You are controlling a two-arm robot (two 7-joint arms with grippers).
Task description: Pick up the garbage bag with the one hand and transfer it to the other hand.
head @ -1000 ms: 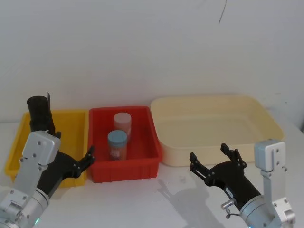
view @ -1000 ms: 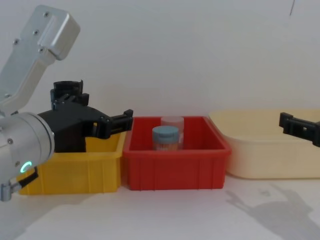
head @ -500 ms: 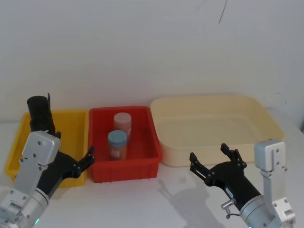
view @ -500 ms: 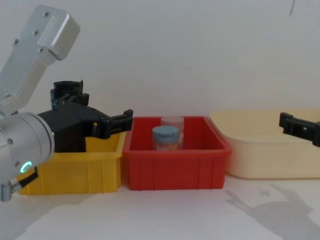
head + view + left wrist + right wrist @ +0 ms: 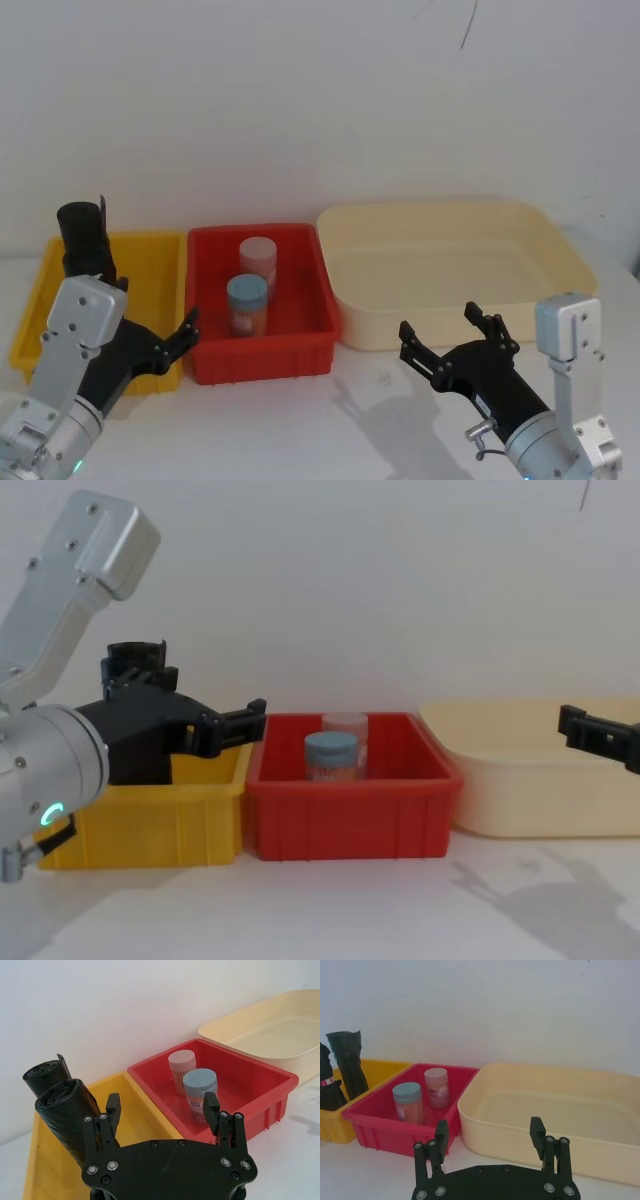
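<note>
The garbage bag (image 5: 328, 1087), a black crinkly roll with a small red label, stands in the yellow bin (image 5: 150, 255) next to a plain black roll (image 5: 347, 1066). In the left wrist view two black rolls stand side by side, the nearer one (image 5: 67, 1117) just beyond my left gripper's (image 5: 161, 1105) fingertips. That left gripper (image 5: 150, 315) hovers open at the yellow bin's front right, holding nothing. A black roll (image 5: 85, 240) rises behind it. My right gripper (image 5: 440, 322) is open and empty in front of the cream tub.
A red bin (image 5: 300, 350) in the middle holds a blue-lidded jar (image 5: 247, 305) and a pale-lidded jar (image 5: 257, 258). A large cream tub (image 5: 560, 250) stands at the right. White table surface lies in front of the bins.
</note>
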